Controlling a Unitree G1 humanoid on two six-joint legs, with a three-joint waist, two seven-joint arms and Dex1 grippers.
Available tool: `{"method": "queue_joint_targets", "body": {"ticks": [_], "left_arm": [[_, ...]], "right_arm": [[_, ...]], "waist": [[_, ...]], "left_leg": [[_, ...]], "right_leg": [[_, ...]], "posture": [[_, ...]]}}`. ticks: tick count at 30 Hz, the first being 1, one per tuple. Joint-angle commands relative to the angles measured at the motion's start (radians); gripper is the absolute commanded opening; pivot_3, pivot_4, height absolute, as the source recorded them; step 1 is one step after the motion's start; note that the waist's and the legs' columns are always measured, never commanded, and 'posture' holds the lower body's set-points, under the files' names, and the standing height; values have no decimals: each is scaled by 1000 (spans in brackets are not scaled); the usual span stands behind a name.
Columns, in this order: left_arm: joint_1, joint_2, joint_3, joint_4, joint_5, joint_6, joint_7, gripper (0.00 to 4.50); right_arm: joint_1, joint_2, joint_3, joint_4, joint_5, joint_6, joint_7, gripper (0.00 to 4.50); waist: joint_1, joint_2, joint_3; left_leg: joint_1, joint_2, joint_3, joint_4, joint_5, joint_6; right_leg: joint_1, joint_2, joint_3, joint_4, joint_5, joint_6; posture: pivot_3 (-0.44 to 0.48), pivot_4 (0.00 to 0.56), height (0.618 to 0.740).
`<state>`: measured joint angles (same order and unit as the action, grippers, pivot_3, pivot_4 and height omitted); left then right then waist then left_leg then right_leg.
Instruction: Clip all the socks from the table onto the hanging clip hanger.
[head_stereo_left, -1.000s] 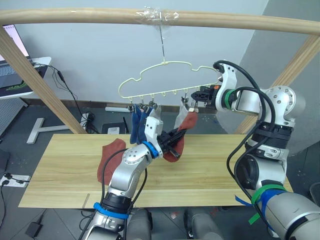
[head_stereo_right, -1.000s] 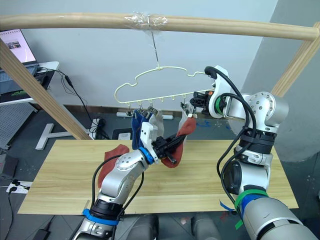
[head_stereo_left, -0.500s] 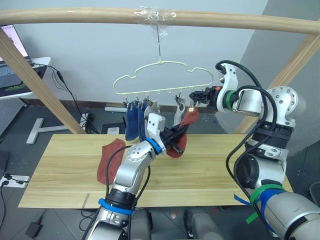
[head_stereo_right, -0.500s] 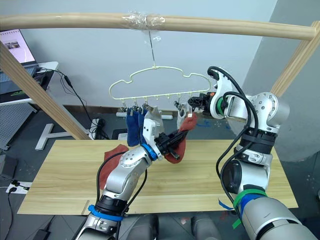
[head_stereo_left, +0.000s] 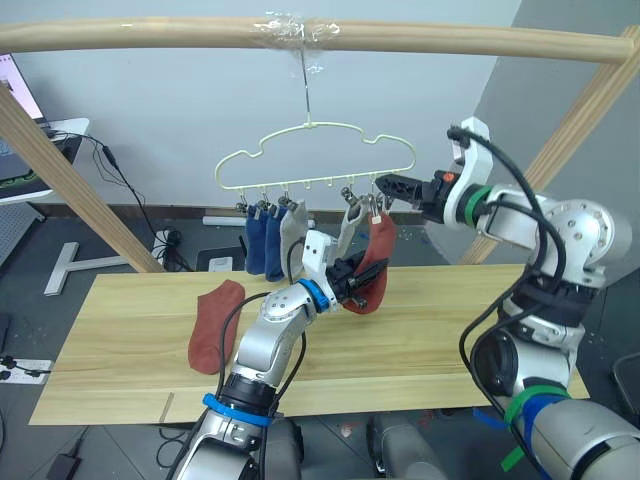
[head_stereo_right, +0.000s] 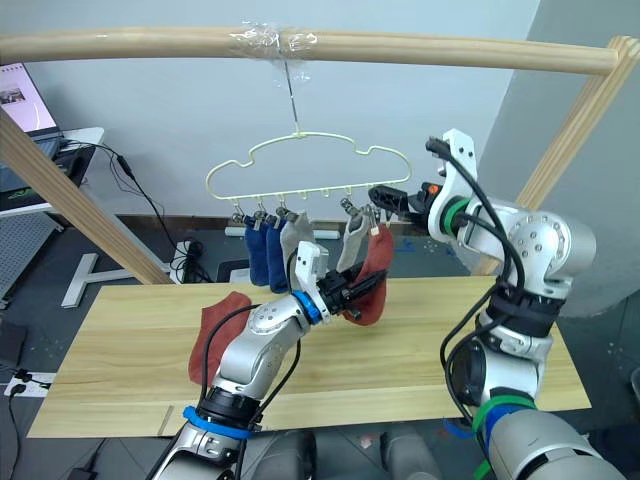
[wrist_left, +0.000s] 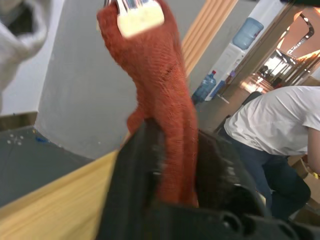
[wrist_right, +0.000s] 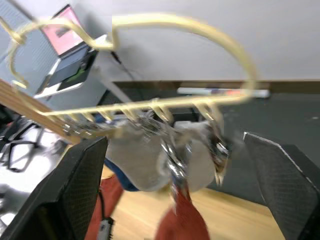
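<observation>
One red sock (head_stereo_left: 375, 268) hangs from a clip on the hanger (head_stereo_left: 316, 158), its lower end between the left gripper's opening fingers. Right gripper (head_stereo_left: 390, 183) spread wide, just beside the hanger's end, holding nothing. Second red sock (head_stereo_left: 212, 324) lies on the table (head_stereo_left: 120, 320).

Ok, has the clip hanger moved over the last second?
Yes: the clip hanger has swung toward the robot's left beneath the taped spot on the pole, and hangs more level.
</observation>
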<state>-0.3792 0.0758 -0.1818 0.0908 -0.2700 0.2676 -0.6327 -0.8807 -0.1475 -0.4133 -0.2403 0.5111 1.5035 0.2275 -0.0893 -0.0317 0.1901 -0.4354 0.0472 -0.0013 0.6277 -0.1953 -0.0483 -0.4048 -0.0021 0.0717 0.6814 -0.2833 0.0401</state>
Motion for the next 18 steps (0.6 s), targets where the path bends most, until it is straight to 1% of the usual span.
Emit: {"method": "queue_joint_targets", "body": {"ticks": [1, 3, 7, 10, 14, 15, 17, 18], "left_arm": [[21, 14, 16, -17, -28, 30, -20, 2511], [42, 33, 13, -32, -27, 45, -34, 3121], [82, 83, 27, -98, -31, 66, -50, 3121], [112, 154, 49, -175, -39, 86, -76, 3121], [134, 224, 84, -267, -69, 109, -95, 3121], [138, 248, 103, -300, -81, 115, -102, 3150], [142, 289, 140, -352, -102, 123, -108, 3150], [141, 303, 152, -368, -110, 128, -107, 3150]], "right_arm": [[79, -19, 85, -119, -32, -159, -12, 4500], [152, -55, 178, -149, -85, -282, -5, 4500], [288, -86, 319, -177, -184, -522, -5, 4500], [376, -83, 400, -187, -255, -673, -21, 4500], [433, -59, 448, -195, -304, -786, -45, 4500], [446, -44, 456, -195, -316, -805, -62, 4159], [462, -19, 474, -191, -345, -831, -95, 3631], [466, -9, 479, -187, -355, -840, -105, 3631]], "waist": [[-2, 0, 0], [-4, 0, 0], [-11, 0, 0], [-11, 0, 0], [-10, 0, 0], [-9, 0, 0], [-8, 0, 0], [-7, 0, 0]], "left_leg": [[0, 0, 0, 0, 0, 0], [0, 0, 0, 0, 0, 0], [0, 0, 0, 0, 0, 0], [0, 0, 0, 0, 0, 0], [1, 1, 0, 0, 0, 0], [1, 1, 0, 1, 0, 0], [1, 1, 0, 1, 0, 0], [1, 1, 0, 1, 0, 0]], "right_leg": [[0, 0, 0, 0, 0, 0], [0, 0, 0, 0, 0, 0], [0, 0, 0, 0, -1, 1], [0, 0, 0, 0, -1, 2], [0, 0, 0, 0, -1, 2], [0, 0, 0, 0, -1, 2], [0, 0, 0, 0, -1, 2], [0, 1, 0, 0, -1, 2]], "posture": [[-119, 164, 740], [-116, 163, 740], [-106, 161, 740], [-94, 159, 740], [-83, 155, 740], [-83, 155, 740], [-76, 152, 740], [-76, 152, 740]]}}
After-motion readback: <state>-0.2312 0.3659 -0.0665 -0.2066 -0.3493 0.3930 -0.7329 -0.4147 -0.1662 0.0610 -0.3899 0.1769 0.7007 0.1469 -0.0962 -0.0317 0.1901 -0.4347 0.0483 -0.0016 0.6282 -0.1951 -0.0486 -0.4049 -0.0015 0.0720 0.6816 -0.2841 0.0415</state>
